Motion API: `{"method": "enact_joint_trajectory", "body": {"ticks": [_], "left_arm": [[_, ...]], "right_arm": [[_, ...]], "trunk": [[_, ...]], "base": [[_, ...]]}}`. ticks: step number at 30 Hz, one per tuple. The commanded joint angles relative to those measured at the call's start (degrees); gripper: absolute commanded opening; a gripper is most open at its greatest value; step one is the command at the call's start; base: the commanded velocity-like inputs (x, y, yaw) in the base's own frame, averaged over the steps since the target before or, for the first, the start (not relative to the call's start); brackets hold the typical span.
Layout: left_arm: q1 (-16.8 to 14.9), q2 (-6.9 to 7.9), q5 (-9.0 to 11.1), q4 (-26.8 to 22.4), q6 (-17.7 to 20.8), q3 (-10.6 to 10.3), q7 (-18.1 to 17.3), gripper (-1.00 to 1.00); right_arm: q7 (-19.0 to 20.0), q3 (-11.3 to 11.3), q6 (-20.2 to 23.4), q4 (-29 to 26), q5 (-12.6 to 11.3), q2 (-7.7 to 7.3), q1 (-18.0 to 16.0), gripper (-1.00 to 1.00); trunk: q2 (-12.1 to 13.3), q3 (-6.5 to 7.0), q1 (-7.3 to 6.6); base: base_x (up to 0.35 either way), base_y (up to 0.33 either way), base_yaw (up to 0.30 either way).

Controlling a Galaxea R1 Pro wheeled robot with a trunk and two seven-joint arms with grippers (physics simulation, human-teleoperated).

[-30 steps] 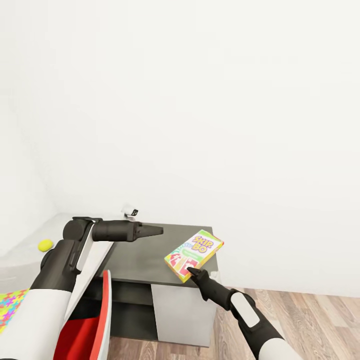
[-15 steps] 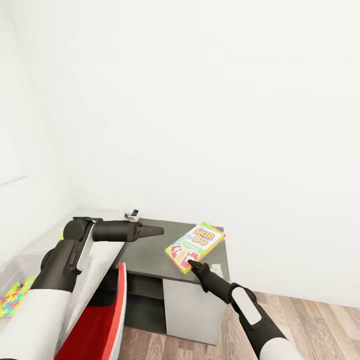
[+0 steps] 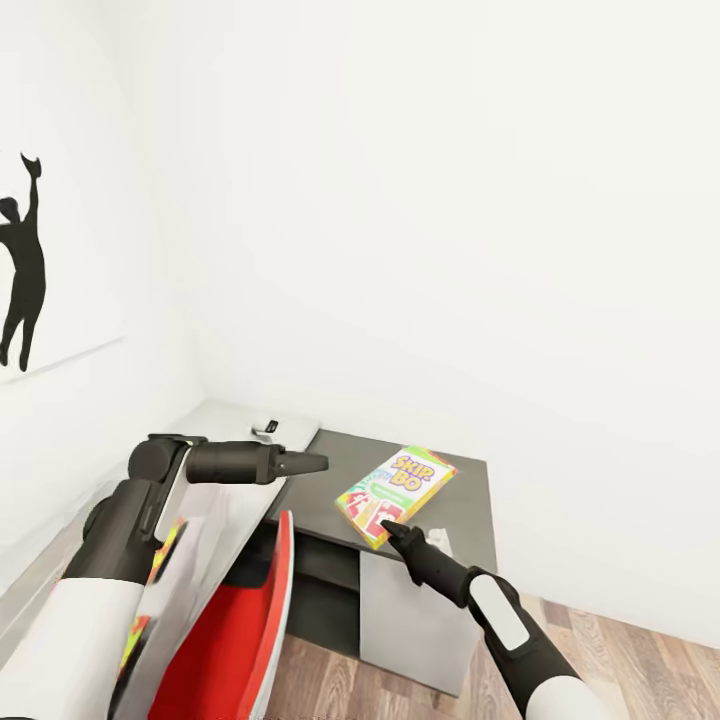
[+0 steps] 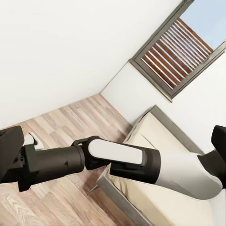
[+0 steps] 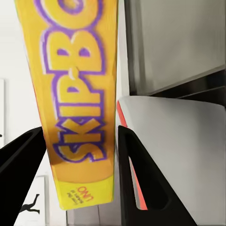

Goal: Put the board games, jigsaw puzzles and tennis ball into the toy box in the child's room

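Note:
My right gripper is shut on the near end of the yellow-green board game marked SKIP-BO, held tilted above the dark cabinet top. In the right wrist view the box sits between the two black fingers. My left gripper hovers open and empty over the join between the table and the cabinet. Bright slivers of a jigsaw puzzle peek out beside my left forearm. The bed lies behind my right arm in the left wrist view.
A red chair stands under the table's edge just below my left arm. A small white object rests at the table's back. A black silhouette picture hangs on the left wall. Wood floor lies right of the cabinet.
The whole view has swung: the cabinet sits further right in the picture and the wall picture has come into sight. Both arms hold the same pose, the box still gripped.

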Motion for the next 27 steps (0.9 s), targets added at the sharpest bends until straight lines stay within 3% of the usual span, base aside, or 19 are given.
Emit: {"method": "enact_joint_trajectory", "body": {"ticks": [1,4,14,27], "left_arm": [[-0.06,0.05,0.24,0.01,0.6,-0.12,-0.02,1.0],[-0.06,0.05,0.34,0.01,0.6,-0.18,-0.02,1.0],[-0.06,0.08,0.6,-0.09,0.6,-0.18,-0.15,1.0],[-0.06,-0.03,0.3,0.0,0.57,-0.25,0.01,1.0]], "right_arm": [[0.03,-0.01,0.23,-0.02,-0.26,-0.08,-0.04,-1.0],[0.04,-0.01,0.23,-0.02,-0.25,-0.17,-0.03,-1.0],[0.12,-0.01,0.23,-0.02,-0.25,-0.21,-0.03,-1.0],[0.12,-0.01,0.12,-0.02,-0.25,-0.21,-0.02,-1.0]], "trunk": [[0.3,0.02,-0.19],[1.5,0.43,-0.85],[1.5,0.0,-0.85],[1.5,-0.54,-0.85]], "base": [[0.0,0.0,0.273],[0.0,0.0,0.273],[-0.068,-0.032,0.272],[-0.015,-0.212,0.258]]}}
